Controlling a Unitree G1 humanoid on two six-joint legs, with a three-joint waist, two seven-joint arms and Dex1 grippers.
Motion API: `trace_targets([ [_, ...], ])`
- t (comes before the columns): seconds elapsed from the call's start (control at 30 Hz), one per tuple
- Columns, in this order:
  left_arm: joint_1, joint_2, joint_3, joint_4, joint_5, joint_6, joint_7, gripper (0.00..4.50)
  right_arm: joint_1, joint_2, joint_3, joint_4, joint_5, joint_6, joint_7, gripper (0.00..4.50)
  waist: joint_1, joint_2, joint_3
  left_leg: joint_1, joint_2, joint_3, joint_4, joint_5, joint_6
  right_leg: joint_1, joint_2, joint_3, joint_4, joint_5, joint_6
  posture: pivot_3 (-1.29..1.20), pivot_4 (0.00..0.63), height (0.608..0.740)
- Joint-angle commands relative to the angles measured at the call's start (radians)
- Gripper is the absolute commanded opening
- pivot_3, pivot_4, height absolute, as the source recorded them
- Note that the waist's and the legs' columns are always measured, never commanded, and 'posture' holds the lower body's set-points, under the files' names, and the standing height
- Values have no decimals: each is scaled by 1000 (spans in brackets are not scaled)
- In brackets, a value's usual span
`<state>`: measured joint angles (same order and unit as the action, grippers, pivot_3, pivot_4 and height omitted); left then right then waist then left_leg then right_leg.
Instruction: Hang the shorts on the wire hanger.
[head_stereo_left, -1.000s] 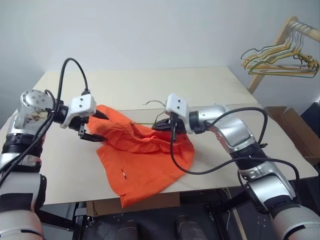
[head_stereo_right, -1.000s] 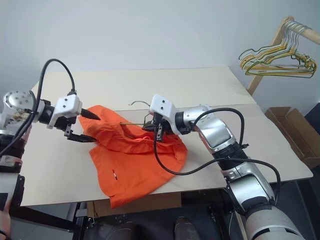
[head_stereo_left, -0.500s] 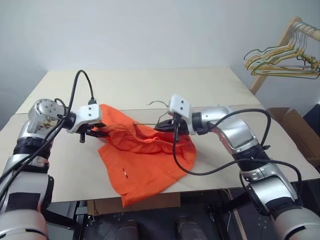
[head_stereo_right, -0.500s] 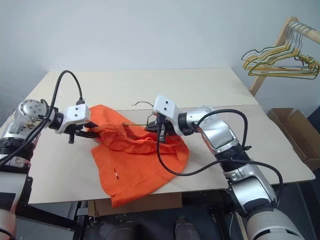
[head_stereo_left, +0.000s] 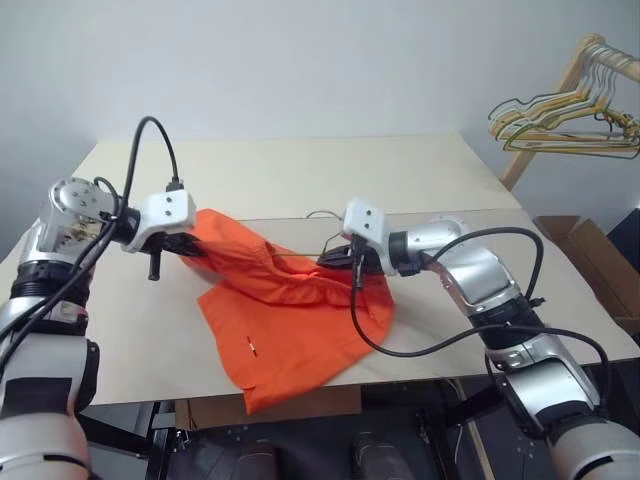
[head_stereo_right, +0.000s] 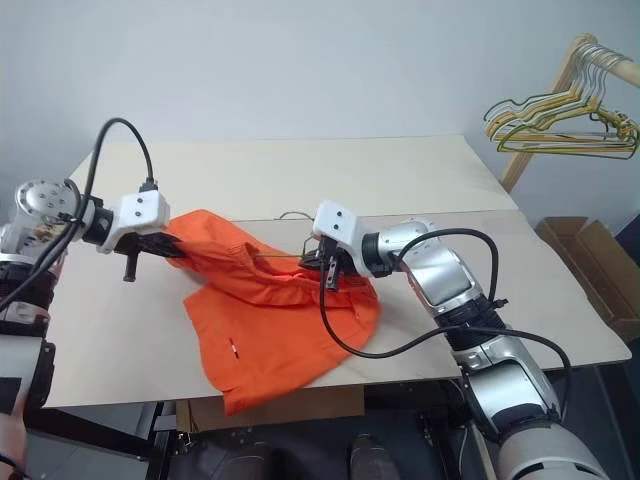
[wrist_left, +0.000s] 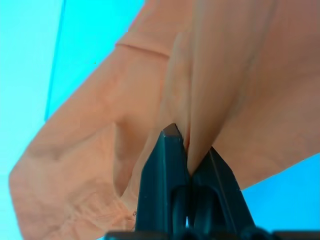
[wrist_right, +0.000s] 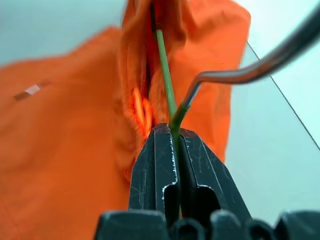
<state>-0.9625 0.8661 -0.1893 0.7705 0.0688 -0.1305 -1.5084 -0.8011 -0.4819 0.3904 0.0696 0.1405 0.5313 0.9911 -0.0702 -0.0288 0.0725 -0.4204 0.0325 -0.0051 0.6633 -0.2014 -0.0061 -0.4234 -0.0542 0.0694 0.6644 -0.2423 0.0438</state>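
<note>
On table (head_stereo_left: 300, 170), shorts (head_stereo_left: 290, 310) hang pinched in left gripper (head_stereo_left: 196, 252).

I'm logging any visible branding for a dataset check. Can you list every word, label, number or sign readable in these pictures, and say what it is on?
No text can be read anywhere in these pictures.
The shorts carry a small white tag: too small to read.
The wire hanger, the table and the hangers on the wooden rack show no markings.

Both tools (head_stereo_left: 195, 250) (head_stereo_left: 335, 258) clamped tight
</note>
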Motion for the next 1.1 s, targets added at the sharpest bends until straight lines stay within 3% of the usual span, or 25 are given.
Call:
trace_targets([
  [0.03,-27,14,30,-34,-24,11,0,18,3,-1,-6,-21,-24,-23,-6,0,0,0,0,0,0,0,0,0,0,0,0,0,0,0,0,-18,13,740],
  [0.37,-23,26,40,-21,-18,9,38,18,46,-45,5,-22,-84,-49,18,0,2,0,0,0,0,0,0,0,0,0,0,0,0,0,0,-12,14,740],
  [0.73,57,15,20,-89,-36,-4,9,18,14,-60,-87,-88,12,66,57,0,2,0,0,0,0,0,0,0,0,0,0,0,0,0,0,-19,13,740],
  [1.0,35,-42,3,-40,30,-27,138,18,-60,-93,-98,-186,105,207,131,0,2,0,0,0,0,0,0,0,0,0,0,0,0,0,0,-39,13,740],
  [1.1,38,-43,2,-38,20,-34,112,621,-100,-119,-76,-190,115,252,161,0,1,0,0,0,0,0,0,0,0,0,0,0,0,0,0,-43,12,740],
])
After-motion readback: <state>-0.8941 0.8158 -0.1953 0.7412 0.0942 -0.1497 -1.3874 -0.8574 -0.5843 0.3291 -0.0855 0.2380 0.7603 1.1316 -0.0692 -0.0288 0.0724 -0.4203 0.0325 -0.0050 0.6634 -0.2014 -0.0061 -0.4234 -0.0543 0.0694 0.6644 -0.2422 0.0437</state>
